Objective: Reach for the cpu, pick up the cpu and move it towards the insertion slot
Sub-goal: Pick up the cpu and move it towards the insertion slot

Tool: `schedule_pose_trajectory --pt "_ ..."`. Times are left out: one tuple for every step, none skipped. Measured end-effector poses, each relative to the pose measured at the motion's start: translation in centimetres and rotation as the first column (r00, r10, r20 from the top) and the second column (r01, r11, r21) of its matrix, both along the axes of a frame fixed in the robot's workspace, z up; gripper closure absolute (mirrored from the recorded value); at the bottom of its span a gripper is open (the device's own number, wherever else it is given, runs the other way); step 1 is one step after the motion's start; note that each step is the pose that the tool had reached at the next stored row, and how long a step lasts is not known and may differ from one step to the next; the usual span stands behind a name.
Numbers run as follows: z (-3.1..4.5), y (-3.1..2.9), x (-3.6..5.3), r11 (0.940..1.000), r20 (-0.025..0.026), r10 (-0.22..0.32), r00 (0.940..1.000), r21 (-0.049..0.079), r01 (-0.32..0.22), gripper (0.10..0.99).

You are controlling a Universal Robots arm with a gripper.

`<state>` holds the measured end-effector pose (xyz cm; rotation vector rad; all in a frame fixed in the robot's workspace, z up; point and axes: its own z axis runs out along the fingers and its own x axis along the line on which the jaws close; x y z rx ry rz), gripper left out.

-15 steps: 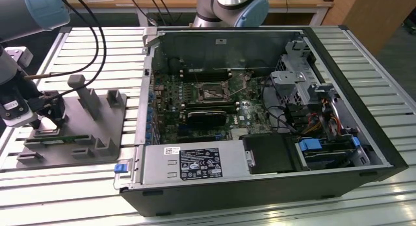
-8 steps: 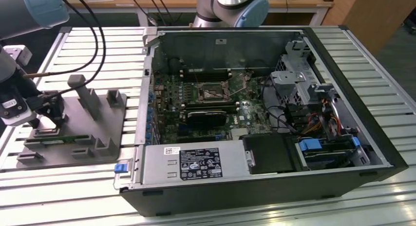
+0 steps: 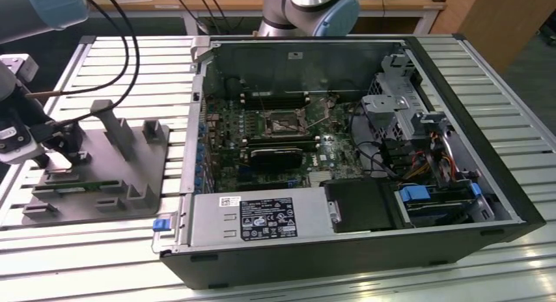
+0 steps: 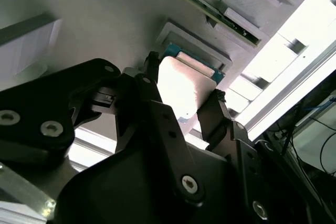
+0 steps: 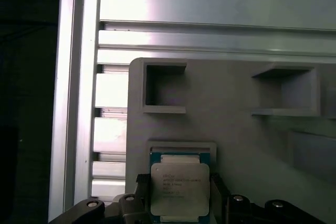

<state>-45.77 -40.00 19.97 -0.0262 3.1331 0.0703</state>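
The cpu [image 5: 179, 188], a flat square chip with a silver top and a green rim, lies between my two fingers just over its shallow square seat in the grey fixture block [image 5: 236, 119]. My gripper [image 5: 178, 195] is shut on the cpu, one black finger against each side. In the second wrist view the cpu [image 4: 184, 85] glares white between the fingers [image 4: 152, 85] of the gripper [image 4: 184, 98]. In the exterior view the gripper [image 3: 61, 152] hangs over the fixture block [image 3: 96, 185] at the view's left. The insertion slot [image 3: 285, 125] sits on the motherboard inside the open computer case.
The open computer case [image 3: 486, 178] lies on a slatted aluminium table [image 3: 113, 54]. The fixture block has upright posts [image 3: 109, 120] and holds a green memory stick [image 3: 78, 183]. A black card [image 3: 278, 155] and cables [image 3: 382, 159] lie inside the case near the slot.
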Motion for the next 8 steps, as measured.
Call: schedule_pose_trajectory --pt "0.17 0.0 0.0 1.0 0.0 0.0 1.0 0.0 0.0 0.545" --pt "0.35 0.0 0.0 1.0 -0.0001 0.0 1.0 0.0 0.0 0.545" --pt "0.53 0.0 0.0 1.0 0.0 0.0 1.0 0.0 0.0 0.545" --pt "0.73 0.0 0.0 1.0 0.0 0.0 1.0 0.0 0.0 0.545" --pt "0.93 0.0 0.0 1.0 0.0 0.0 1.0 0.0 0.0 0.545" --pt "1.09 0.0 0.0 1.0 0.0001 0.0 1.0 0.0 0.0 0.545" --pt "1.24 0.0 0.0 1.0 0.0 0.0 1.0 0.0 0.0 0.545" --pt "1.4 0.0 0.0 1.0 0.0 0.0 1.0 0.0 0.0 0.545"
